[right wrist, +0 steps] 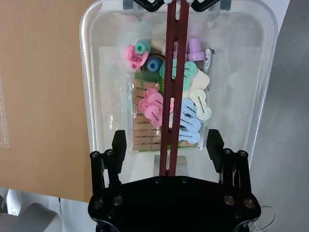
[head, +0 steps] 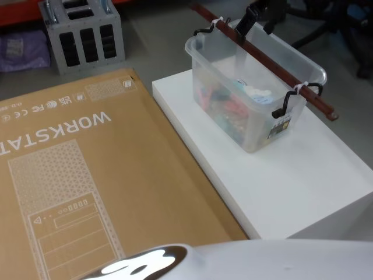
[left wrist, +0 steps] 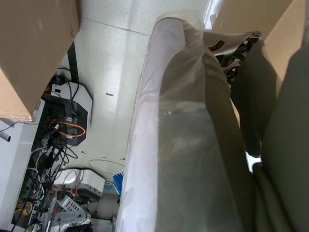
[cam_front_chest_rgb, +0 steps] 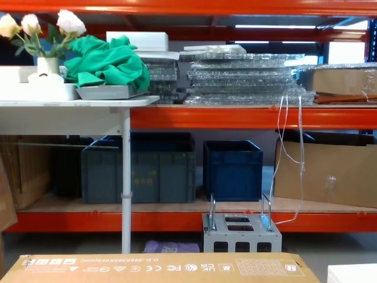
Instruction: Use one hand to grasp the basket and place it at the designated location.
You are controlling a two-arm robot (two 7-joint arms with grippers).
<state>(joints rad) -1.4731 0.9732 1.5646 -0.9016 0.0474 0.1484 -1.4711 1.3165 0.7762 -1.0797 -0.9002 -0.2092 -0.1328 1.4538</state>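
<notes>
I see a white desk [head: 280, 192] carrying the basket [head: 256, 125], which sits directly under my right pincer [right wrist: 166, 147]; a flat cardboard box [head: 87, 175] lies just beside the desk, left of the pincer

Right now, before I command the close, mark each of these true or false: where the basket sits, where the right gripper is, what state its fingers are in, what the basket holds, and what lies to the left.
1. The basket stands on the white platform. True.
2. The right gripper is shut on the handle bar. False: its fingers are open, one on each side of the bar, not touching it.
3. The basket is empty. False: it holds pastel-coloured clips and other small items.
4. A flat cardboard box lies on the platform's left. True.
5. The handle bar runs lengthwise over the basket's opening. True.
</notes>
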